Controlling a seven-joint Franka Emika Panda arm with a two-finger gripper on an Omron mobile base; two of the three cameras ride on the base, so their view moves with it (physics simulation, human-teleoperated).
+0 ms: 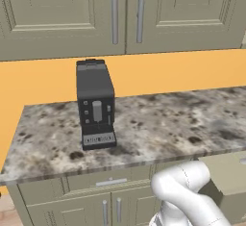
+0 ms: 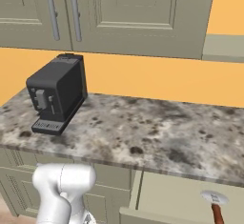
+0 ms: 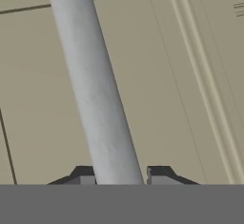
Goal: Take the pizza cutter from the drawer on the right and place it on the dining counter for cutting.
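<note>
The pizza cutter (image 2: 215,203) lies in the open drawer (image 2: 139,189), silver blade towards the worktop and reddish-brown handle towards me. That drawer (image 1: 228,178) also juts out at the lower right of the left base view. In the hand view my gripper (image 3: 119,174) is shut on a grey bar handle (image 3: 95,89), one dark fingertip (image 3: 84,176) on each side of it. The handle is mounted on an olive-beige cabinet front (image 3: 157,75); I cannot tell whose front it is. The dining counter is out of view.
A black coffee machine (image 1: 96,105) stands on the granite worktop (image 1: 173,124) above the drawer. Olive-beige wall cabinets (image 1: 127,13) hang over an orange wall. Base cabinet doors (image 1: 110,208) sit below the worktop, left of my arm (image 1: 185,191).
</note>
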